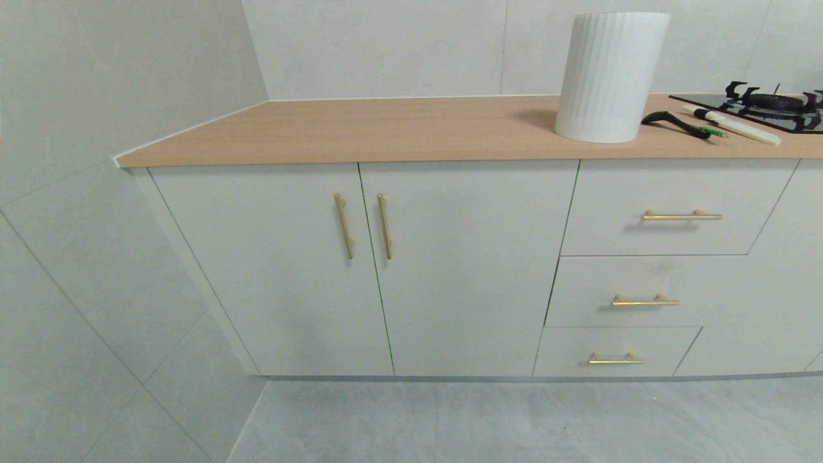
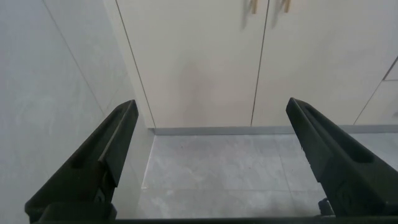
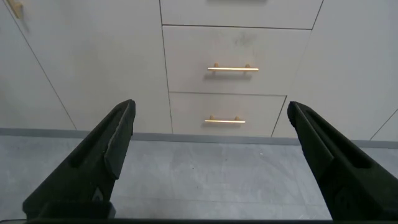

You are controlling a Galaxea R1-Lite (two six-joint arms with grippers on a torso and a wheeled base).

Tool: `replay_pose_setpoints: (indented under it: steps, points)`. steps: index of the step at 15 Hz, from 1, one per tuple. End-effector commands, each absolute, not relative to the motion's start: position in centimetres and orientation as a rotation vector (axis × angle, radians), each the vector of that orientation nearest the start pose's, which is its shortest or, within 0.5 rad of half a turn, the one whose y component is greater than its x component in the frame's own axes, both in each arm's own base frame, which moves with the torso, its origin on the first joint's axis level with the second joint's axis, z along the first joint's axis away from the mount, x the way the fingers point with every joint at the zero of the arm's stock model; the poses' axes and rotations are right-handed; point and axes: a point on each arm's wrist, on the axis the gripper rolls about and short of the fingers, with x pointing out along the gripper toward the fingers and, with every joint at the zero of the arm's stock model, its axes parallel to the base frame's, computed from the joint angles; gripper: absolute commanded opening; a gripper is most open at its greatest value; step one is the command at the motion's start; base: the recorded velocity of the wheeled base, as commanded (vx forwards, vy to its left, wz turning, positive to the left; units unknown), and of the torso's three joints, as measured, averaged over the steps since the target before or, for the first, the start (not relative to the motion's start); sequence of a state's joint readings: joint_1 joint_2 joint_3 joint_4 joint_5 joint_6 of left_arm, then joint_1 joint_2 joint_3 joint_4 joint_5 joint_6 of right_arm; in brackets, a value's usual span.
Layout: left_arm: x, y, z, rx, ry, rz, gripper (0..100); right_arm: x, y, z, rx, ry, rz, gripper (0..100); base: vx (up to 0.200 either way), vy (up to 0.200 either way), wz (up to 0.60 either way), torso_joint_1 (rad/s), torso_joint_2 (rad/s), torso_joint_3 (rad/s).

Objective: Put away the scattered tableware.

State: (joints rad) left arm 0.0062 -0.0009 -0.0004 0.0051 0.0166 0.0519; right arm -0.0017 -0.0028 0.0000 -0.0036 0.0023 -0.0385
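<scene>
Utensils (image 1: 739, 127) lie beside ribbed white cylindrical canister (image 1: 607, 77).

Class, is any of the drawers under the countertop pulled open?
No, all three drawers sit shut, fronts flush, beneath the countertop.

Head view looks down on the cabinet (image 1: 450, 270); low wrist views face its doors (image 2: 205, 62) and drawers (image 3: 236, 43).

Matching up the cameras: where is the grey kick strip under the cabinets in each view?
Head view: kick strip runs under the cabinets, meeting the floor.
Left wrist view: kick strip below the door seam.
Right wrist view: kick strip under the bottom drawer.
Shared landmark: right-hand cabinet door.
</scene>
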Motion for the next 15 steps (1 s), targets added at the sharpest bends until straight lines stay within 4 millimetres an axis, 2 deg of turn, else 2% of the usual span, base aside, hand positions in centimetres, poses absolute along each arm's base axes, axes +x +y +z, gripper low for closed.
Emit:
replay_pose_setpoints:
  steps: [1,15]
  points:
    - [-2.28,0.02,7.47,0.052,0.008,0.021,100,-2.28,0.01,7.56,-0.038,-0.002,0.002,100,0.000,0.000,0.00,0.000,0.00,0.000]
    - [-2.28,0.02,7.50,0.000,0.005,0.023,100,-2.28,0.04,7.58,0.009,-0.003,0.014,100,0.000,0.000,0.00,0.000,0.00,0.000]
